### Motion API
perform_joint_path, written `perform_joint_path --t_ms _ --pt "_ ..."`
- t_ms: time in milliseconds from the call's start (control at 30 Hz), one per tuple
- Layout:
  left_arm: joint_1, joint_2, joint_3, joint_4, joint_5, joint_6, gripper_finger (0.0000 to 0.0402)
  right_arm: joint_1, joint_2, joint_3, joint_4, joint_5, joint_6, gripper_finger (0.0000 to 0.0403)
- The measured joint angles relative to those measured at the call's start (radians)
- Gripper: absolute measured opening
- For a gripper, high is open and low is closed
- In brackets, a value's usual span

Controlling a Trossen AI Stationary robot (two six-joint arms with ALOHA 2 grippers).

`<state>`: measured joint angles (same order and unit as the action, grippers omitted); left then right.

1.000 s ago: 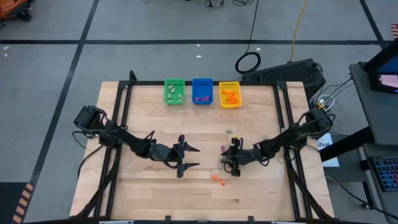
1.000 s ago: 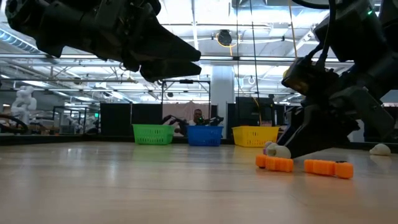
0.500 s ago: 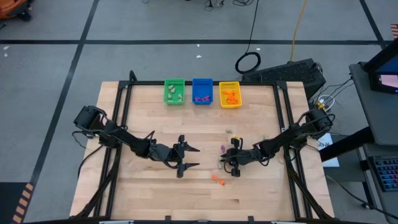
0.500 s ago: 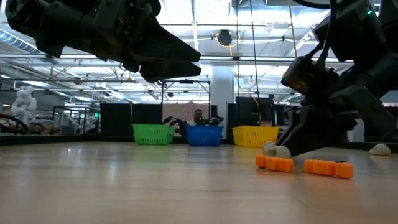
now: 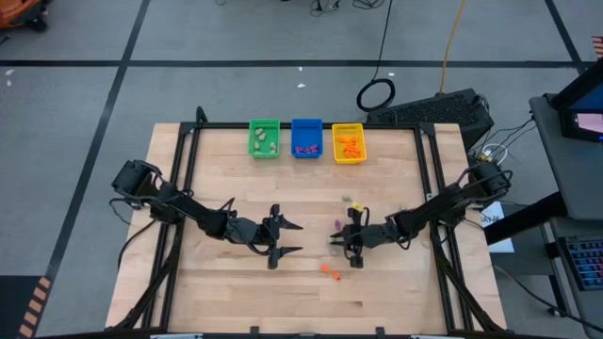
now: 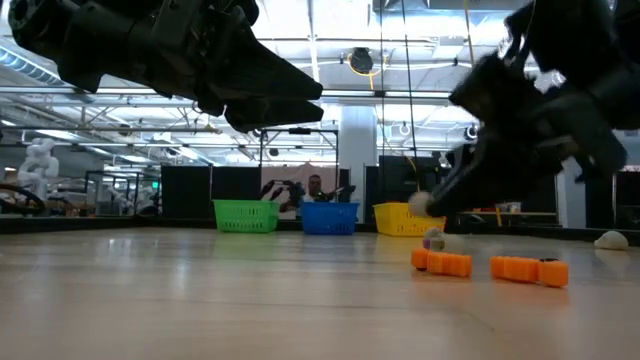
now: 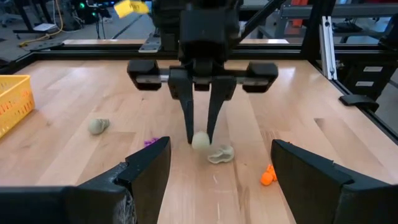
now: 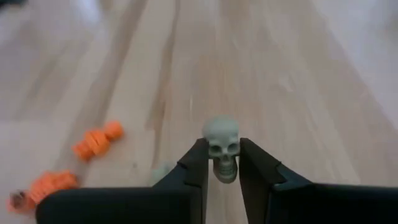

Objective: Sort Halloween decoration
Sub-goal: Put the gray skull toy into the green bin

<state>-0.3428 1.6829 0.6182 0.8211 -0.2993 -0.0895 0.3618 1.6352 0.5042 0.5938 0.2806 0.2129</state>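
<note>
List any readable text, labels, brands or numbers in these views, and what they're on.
None readable.
The green bin, blue bin and yellow bin: no visible lettering.
The pale skull clamped in the right gripper: no markings.
The screen beside the table: lit, content too small to read.
Room behind the table in the low view: no legible signs.

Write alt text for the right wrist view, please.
The right gripper is shut on a small pale skull, pinched between its two dark fingers above the wooden table. Two orange trinkets lie on the wood off to one side.
</note>
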Motion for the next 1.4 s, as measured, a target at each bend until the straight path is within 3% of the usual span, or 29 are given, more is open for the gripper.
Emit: perform_joint_path --t_ms 500,1133,1400 --pt "0.0 0.0 0.0 0.008 0.0 0.0 0.0273 0.0 -0.223 0.049 0.066 0.058 -0.175 0.0043" --pt "0.0 0.0 0.0 0.007 0.0 -0.002 0.0273 0.027 -0.219 0.049 0.143 0.057 0.014 0.0043" --pt "0.0 0.0 0.0 0.0 0.0 -0.002 0.0273 0.027 -0.219 0.049 0.138 0.056 -0.004 0.0043"
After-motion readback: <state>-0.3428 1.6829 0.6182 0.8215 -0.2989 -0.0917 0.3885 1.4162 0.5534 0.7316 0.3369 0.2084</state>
